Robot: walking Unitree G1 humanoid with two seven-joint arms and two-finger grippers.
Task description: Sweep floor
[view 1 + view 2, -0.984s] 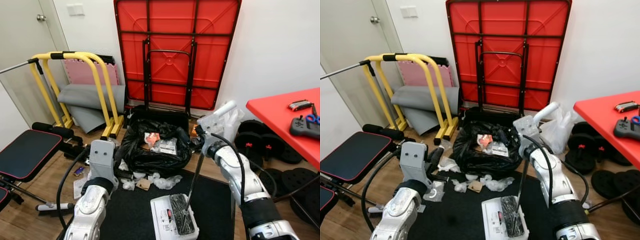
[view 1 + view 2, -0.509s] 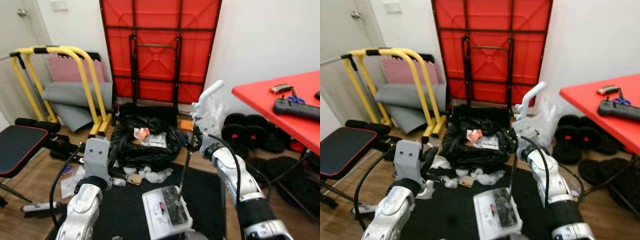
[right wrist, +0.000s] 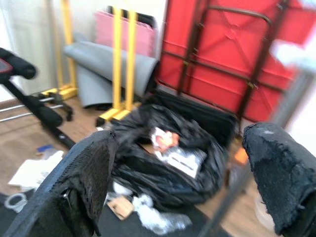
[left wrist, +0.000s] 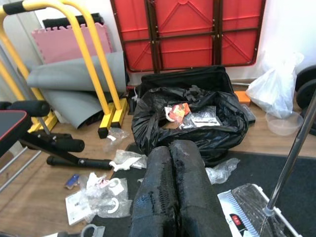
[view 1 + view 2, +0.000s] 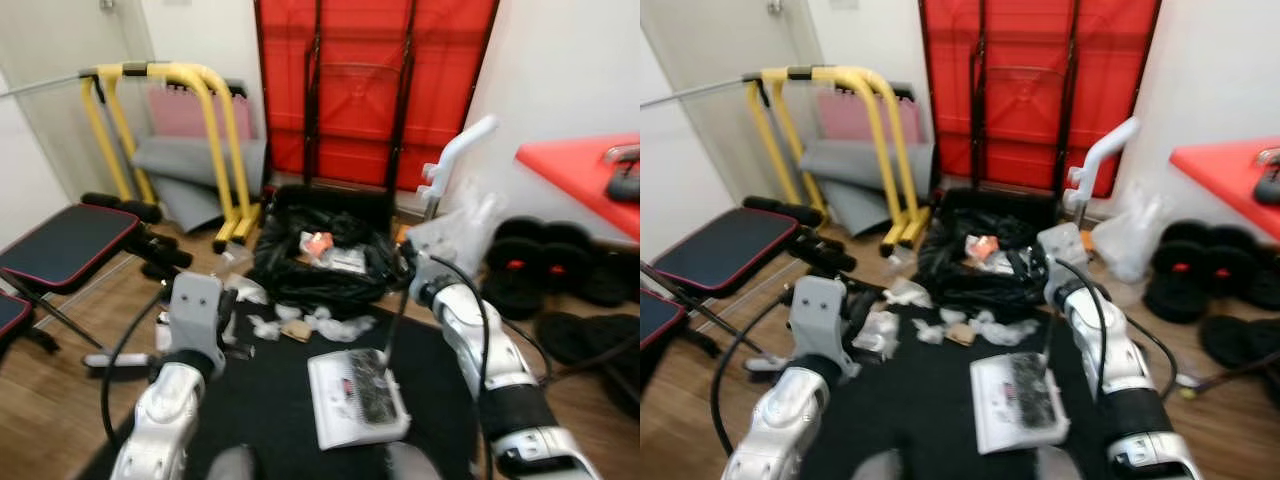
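Observation:
A white floor sweeper (image 5: 358, 395) rests on the black mat (image 5: 265, 400), its thin metal pole (image 5: 392, 320) rising to a white handle (image 5: 455, 160). My right gripper (image 3: 180, 138) is up at the pole, open, fingers (image 3: 81, 182) spread wide with the blurred pole (image 3: 247, 182) running between them. Crumpled white scraps (image 5: 310, 325) lie at the mat's far edge, in front of an open black rubbish bag (image 5: 320, 265) holding wrappers. My left gripper (image 4: 170, 148) is shut on nothing and hovers over the mat's left side, near loose plastic and paper litter (image 4: 98, 195).
A yellow exercise frame (image 5: 170, 75) and rolled grey mats (image 5: 190, 165) stand at the back left, and a black bench (image 5: 60, 245) sits left. A folded red table (image 5: 375, 90) leans on the wall. Weight plates (image 5: 540, 265), a white bag (image 5: 460, 225) and a red table (image 5: 580, 165) crowd the right.
The whole view has swung and shifted as I moved. Both arms have come down, while the sweeper keeps about the same place relative to the mat and the bag.

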